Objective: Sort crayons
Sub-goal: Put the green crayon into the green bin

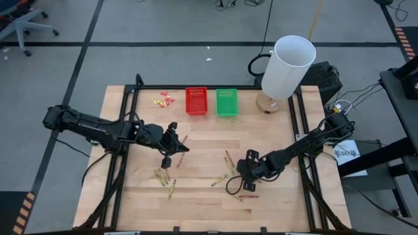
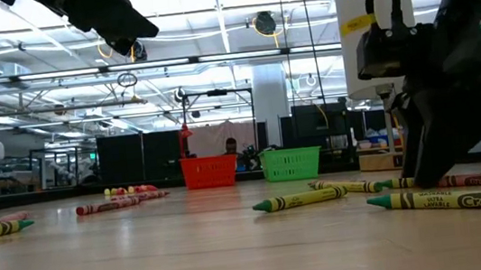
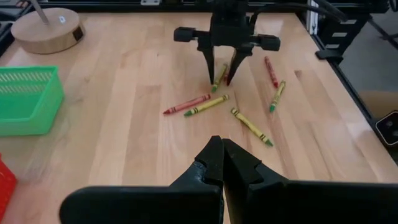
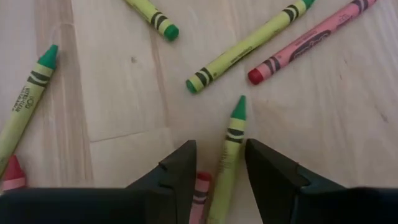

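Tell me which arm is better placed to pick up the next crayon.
Right. The right gripper is down at the table, its open fingers on either side of a green crayon. The left gripper is shut, raised above the table, with no crayon between its fingers.

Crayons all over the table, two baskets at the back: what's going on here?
A two-armed robot is sorting crayons. The right gripper is down at the table with its fingers open around a yellow-green crayon, a red crayon lying beside it; whether it has a grip yet is unclear. The left gripper hangs shut and empty above the table. The red basket and green basket stand at the far edge, and other crayons lie loose on the wood.
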You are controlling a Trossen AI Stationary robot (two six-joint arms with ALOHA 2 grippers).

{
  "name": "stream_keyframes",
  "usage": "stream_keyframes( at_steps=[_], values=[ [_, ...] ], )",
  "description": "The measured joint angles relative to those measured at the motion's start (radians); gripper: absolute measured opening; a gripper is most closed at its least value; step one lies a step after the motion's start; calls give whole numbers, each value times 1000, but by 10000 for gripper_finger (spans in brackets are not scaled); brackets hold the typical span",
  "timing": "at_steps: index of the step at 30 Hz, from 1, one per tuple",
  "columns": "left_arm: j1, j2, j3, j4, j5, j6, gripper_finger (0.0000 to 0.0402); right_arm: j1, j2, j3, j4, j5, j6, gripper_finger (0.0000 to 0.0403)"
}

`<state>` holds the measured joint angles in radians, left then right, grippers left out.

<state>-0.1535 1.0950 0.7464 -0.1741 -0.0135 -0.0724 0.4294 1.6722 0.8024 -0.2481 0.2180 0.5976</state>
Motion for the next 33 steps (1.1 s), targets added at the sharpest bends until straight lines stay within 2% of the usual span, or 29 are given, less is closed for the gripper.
stream_keyframes(
  at_steps=[5, 13, 18, 33],
  values=[
    [0, -1, 0, 1, -3, 0, 0, 0, 10, 0, -6, 4, 20, 120],
    [0, -1, 0, 1, -3, 0, 0, -2, 7, -2, -16, 7, 58, 53],
    [0, -1, 0, 2, -3, 0, 0, -2, 8, -3, -16, 8, 64, 25],
    [0, -1, 0, 1, -3, 0, 0, -3, -28, -6, -6, -9, 55, 18]
  ],
)
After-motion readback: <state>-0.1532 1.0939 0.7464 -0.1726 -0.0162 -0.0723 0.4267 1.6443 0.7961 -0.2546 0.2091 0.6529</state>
